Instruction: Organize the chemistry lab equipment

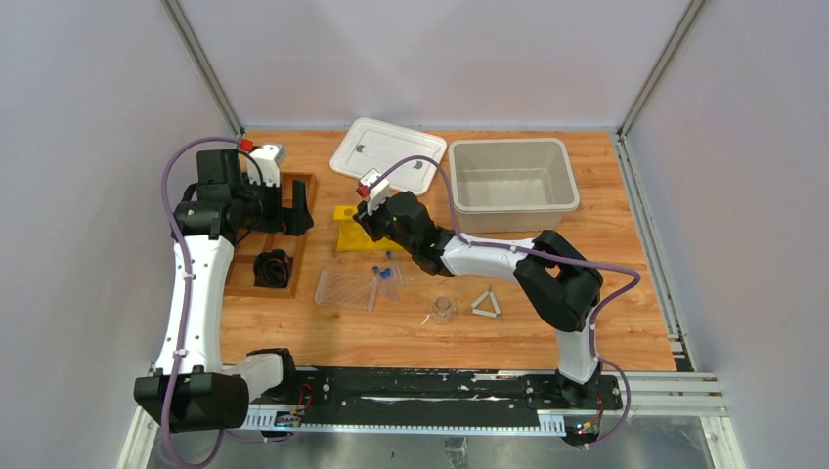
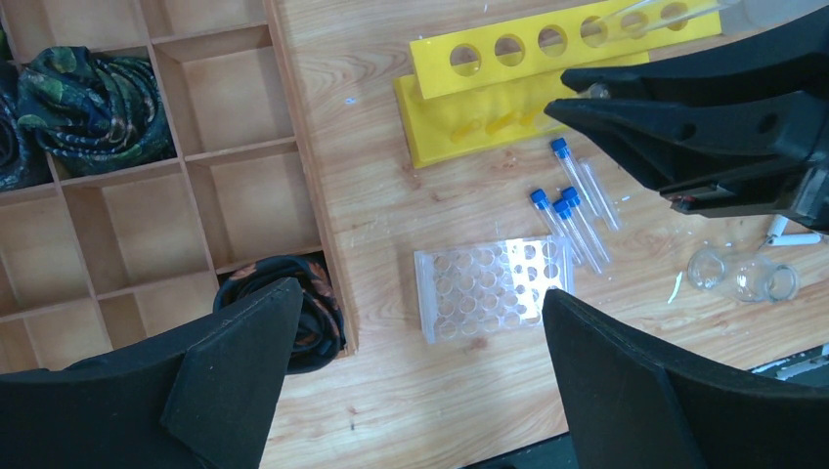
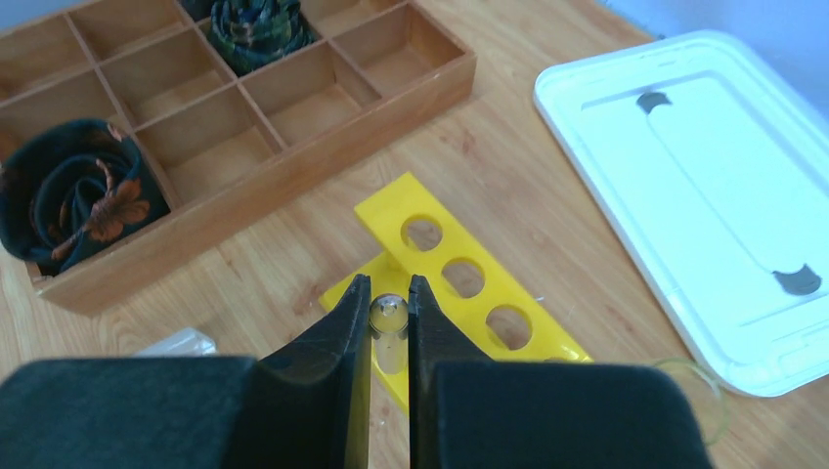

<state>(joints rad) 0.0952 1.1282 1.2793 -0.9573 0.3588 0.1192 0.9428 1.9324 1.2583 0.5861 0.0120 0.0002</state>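
My right gripper (image 3: pixel 389 285) is shut on a clear tube (image 3: pixel 388 322), whose rounded end points down over the end of a yellow rack with holes (image 3: pixel 459 283). In the top view this gripper (image 1: pixel 364 227) hangs above the yellow rack (image 1: pixel 350 234). Four blue-capped tubes (image 2: pixel 577 210) lie on the table beside the clear plastic rack (image 2: pixel 494 286). A small glass beaker (image 1: pixel 443 310) and a white triangle (image 1: pixel 486 304) sit further right. My left gripper (image 2: pixel 420 288) is open and holds nothing, raised near the wooden organiser's edge (image 1: pixel 298 210).
A wooden compartment organiser (image 1: pixel 279 244) with rolled dark fabric (image 3: pixel 78 195) lies at the left. A white lid (image 1: pixel 389 153) and a beige bin (image 1: pixel 508 176) stand at the back. The beaker (image 2: pixel 743 276) lies close to the right arm.
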